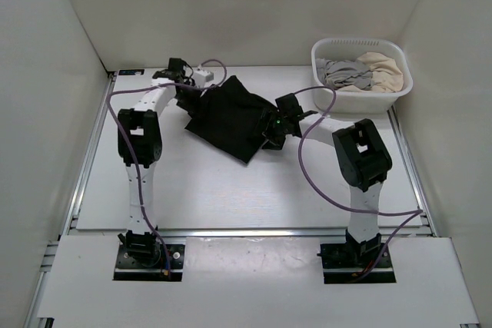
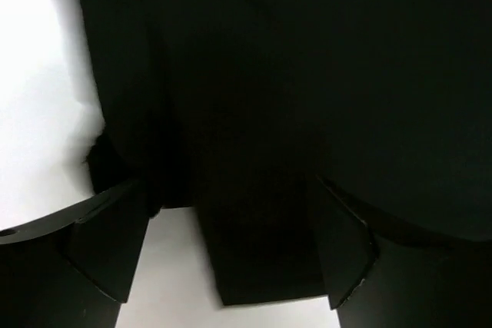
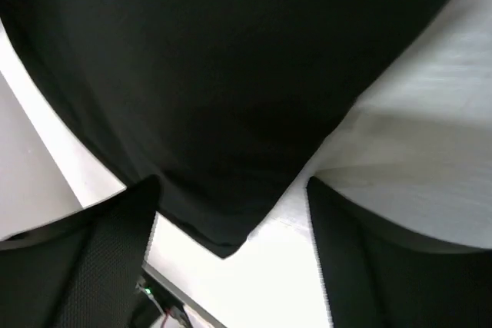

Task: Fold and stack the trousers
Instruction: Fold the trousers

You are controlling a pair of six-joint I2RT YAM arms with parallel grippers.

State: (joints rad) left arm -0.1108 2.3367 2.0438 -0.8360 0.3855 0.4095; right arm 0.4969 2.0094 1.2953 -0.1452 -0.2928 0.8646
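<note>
The black trousers (image 1: 231, 115) lie as a folded, tilted bundle at the back middle of the table. My left gripper (image 1: 187, 96) is at their left edge. In the left wrist view its fingers (image 2: 108, 243) stand wide apart, with black fabric (image 2: 261, 190) filling the space between and above them; the left gripper (image 2: 231, 205) is open. My right gripper (image 1: 271, 134) is at the bundle's right edge. In the right wrist view the right gripper (image 3: 231, 197) is open, and a corner of the trousers (image 3: 223, 240) hangs between its spread fingers (image 3: 115, 243), touching neither.
A white laundry basket (image 1: 396, 86) with grey and cream clothes stands at the back right. White walls close in the table on the left, back and right. Purple cables loop from both arms over the table.
</note>
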